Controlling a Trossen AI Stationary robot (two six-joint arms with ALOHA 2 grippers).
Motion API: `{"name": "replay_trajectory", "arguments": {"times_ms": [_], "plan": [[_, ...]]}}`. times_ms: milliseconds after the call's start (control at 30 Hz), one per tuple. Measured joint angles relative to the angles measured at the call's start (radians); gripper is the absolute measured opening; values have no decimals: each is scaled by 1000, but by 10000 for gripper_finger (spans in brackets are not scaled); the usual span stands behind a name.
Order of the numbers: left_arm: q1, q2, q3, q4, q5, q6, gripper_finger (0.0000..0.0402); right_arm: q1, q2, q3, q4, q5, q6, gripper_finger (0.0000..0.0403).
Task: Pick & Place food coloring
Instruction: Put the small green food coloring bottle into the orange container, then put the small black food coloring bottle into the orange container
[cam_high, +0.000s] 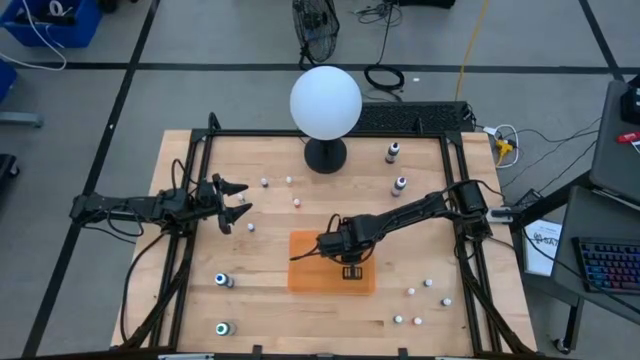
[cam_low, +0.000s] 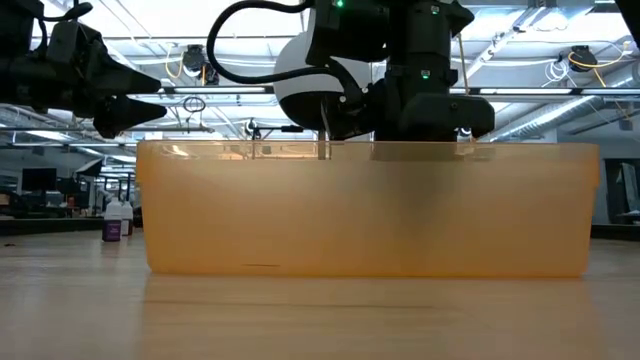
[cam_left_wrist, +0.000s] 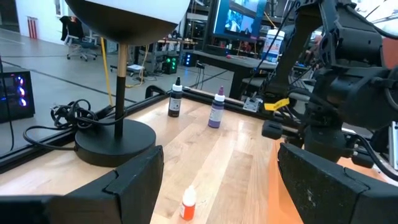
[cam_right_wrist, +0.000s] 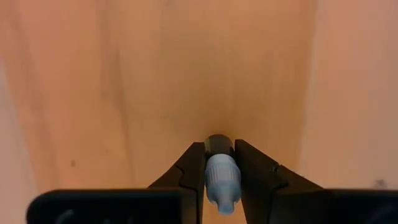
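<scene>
right wrist: right gripper (cam_right_wrist: 221, 180) pinching a white-capped food coloring bottle (cam_right_wrist: 222, 180) over orange bin (cam_right_wrist: 155, 81), likely for release | high: scattered bottles wait | left wrist: left gripper (cam_left_wrist: 217, 180) spread, idle near lamp base (cam_left_wrist: 115, 142)

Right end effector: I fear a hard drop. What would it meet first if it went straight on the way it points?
Probably the orange bin's floor, directly below the bottle it grips; the gap is unclear.
</scene>
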Motion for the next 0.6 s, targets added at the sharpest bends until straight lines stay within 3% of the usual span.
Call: {"name": "replay_trajectory", "arguments": {"times_ms": [67, 333, 600], "plan": [[0, 0, 0, 0, 0, 0, 310, 1, 0, -1, 0, 17, 2, 60], [0, 0, 0, 0, 0, 0, 310, -2, -29, -7, -2, 58, 80, 167], [0, 0, 0, -1, 0, 0, 310, 18, -219, -5, -39, 100, 207, 174]]}}
